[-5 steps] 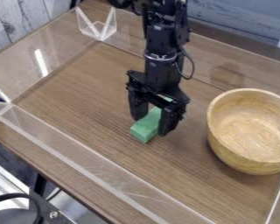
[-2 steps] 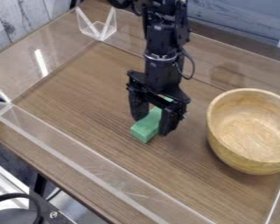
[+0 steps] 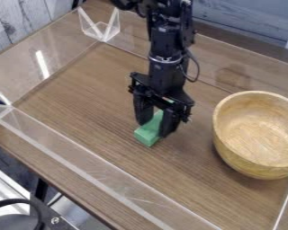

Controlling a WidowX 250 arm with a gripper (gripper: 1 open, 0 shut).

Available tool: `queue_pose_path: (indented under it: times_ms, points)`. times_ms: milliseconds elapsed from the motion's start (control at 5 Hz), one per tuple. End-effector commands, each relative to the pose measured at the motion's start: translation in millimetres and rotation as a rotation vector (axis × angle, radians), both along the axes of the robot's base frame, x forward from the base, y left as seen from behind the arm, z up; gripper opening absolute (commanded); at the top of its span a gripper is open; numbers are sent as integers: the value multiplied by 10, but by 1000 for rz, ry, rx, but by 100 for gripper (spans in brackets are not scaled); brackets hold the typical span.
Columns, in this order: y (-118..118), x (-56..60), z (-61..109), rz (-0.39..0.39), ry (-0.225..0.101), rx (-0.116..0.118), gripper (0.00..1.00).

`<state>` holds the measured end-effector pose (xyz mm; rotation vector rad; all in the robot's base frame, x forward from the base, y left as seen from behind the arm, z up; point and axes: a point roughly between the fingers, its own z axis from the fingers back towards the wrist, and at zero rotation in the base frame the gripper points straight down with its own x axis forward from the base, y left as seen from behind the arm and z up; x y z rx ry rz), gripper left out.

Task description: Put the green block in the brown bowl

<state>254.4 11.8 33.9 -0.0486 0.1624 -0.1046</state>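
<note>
The green block (image 3: 149,135) lies on the wooden table, left of the brown bowl (image 3: 257,133). My gripper (image 3: 157,126) points straight down over the block, with one dark finger on each side of it and the tips near the table. The jaws stand partly closed around the block, and a thin gap still shows at the right finger (image 3: 176,119). The right finger hides the block's upper part. The round, light tan bowl is empty and stands apart from the gripper, near the table's right edge.
Clear acrylic walls (image 3: 62,148) edge the wooden table (image 3: 86,99) at the front and left. A clear bracket (image 3: 101,25) stands at the back left. The black arm (image 3: 167,36) rises from the gripper toward the back.
The two fingers have drawn inward toward the green block. The hand and the block have stayed where they were.
</note>
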Motion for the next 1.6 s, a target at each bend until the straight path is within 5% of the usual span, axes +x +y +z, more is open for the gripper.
queue_pose_path:
  times_ms: [0, 600, 1000, 1200, 1400]
  points:
    - [10, 65, 49, 5, -31, -2, 0]
    - [-143, 237, 468, 2, -110, -31, 0]
    - [-623, 579, 692, -57, -150, -45, 0]
    - [-476, 499, 600, -58, -148, -36, 100]
    - [-359, 439, 531, -50, -144, -32, 100]
